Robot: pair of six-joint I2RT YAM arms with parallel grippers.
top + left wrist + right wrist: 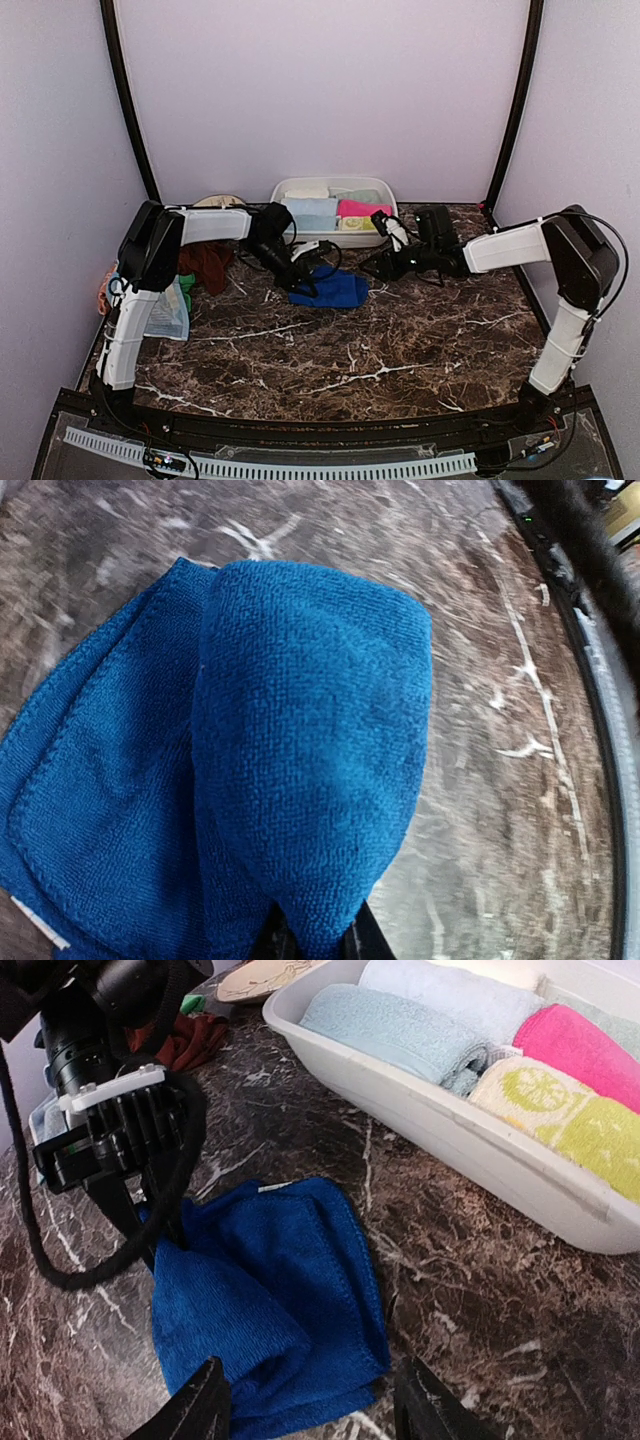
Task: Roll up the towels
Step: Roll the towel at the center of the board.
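One tub [283, 190], white, at the back of the bench [400, 340]. At least five rolled towels are packed in the tub: light blue [400, 1030], pink [580, 1040], a lemon-print one [560, 1110], plus pale ones behind, exact count hard to tell. One blue towel [335, 290] lies loose on the bench just in front of the tub, partly folded over itself. Left of the tub: one patterned plate [220, 201], one rust-brown towel [207, 265] crumpled in front of the plate, one pale towel [170, 318] hanging at the bench's left edge. Two arms, both reaching in toward the blue towel from opposite sides. The left arm is bent down steeply, and the left end effector [300, 278] is pinched narrow on the blue towel's left edge, a fold of cloth pulled up and draped over its fingers. The right arm is stretched low and nearly level in front of the tub. The right end effector [312, 1370] has its fingers spread apart, holding nothing, tips just short of the blue towel's right edge.
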